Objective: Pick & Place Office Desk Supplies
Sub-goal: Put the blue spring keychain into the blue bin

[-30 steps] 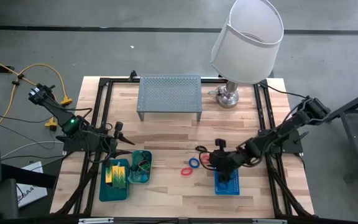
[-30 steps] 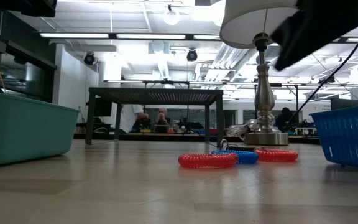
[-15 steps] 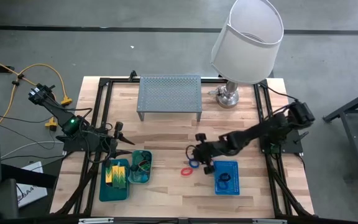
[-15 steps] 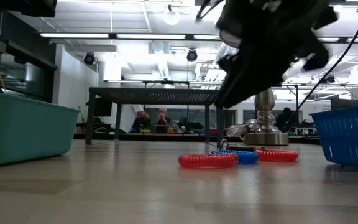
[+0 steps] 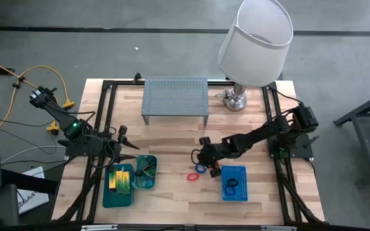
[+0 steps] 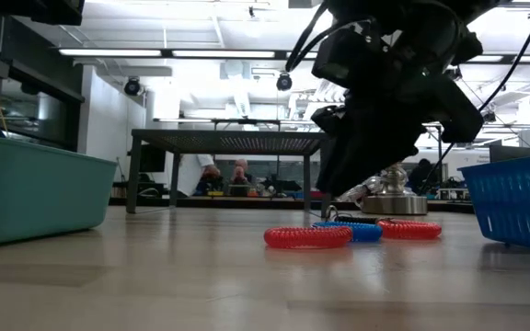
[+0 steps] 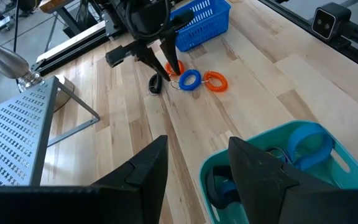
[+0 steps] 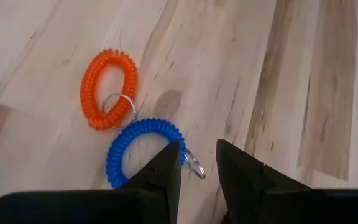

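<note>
Right gripper (image 5: 200, 160) has moved from above the blue mesh plastic basket (image 5: 238, 174) to the coil loops on the wooden table (image 5: 172, 138).
Its slightly parted, empty fingers (image 8: 163, 168) hover just over the blue coiled band loop (image 8: 143, 151), which touches the red-orange coiled loop (image 8: 109, 88). Left gripper (image 5: 126, 144) waits near the teal plastic trays (image 5: 117, 197), partly open and empty.

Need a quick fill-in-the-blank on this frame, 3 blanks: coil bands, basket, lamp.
1. The right gripper hovers with open jaws over the ____ coil band, beside the orange-red coil band.
2. The blue mesh basket already holds a ____ band loop.
3. The lamp stands at the table's far edge beside the grey perforated ____.

Missing words: blue; black; riser shelf
</note>
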Tool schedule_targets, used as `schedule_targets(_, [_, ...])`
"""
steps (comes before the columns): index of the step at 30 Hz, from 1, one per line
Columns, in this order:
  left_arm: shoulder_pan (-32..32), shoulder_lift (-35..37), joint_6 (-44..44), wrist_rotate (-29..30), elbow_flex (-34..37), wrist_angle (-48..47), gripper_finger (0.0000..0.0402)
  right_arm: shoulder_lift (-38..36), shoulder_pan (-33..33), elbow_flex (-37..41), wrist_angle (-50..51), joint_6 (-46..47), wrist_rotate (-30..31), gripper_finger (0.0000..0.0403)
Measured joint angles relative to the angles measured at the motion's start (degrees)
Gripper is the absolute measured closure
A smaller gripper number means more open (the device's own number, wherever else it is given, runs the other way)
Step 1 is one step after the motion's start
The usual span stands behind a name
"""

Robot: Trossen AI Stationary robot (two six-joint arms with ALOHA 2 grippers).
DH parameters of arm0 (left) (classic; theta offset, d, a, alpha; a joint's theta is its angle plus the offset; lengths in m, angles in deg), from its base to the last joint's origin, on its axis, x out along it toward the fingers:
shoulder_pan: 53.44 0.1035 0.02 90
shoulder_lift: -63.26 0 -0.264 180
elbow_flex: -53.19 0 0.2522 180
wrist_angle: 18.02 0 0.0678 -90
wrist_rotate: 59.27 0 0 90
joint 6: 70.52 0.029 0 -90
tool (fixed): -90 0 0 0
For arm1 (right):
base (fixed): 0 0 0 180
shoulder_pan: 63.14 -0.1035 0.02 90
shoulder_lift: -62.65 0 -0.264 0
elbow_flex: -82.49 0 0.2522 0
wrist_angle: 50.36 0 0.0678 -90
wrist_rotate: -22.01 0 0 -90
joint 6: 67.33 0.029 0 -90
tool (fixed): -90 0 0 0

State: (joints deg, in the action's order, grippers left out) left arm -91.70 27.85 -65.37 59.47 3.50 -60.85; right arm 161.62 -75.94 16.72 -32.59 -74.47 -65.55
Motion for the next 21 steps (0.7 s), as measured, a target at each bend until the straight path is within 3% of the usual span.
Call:
schedule_targets(10, [-0.01,-0.01,0.00,0.01,-0.01,0.00,0.0240,-0.01,0.90,0.00,0.15,-7.89,-1.38,0.0312])
schedule_targets(21, [0.00,0.00,0.00,0.01,-0.01,0.00,0.0240,-0.01,1.58,0.00,0.87,-9.41,-1.34,0.0312])
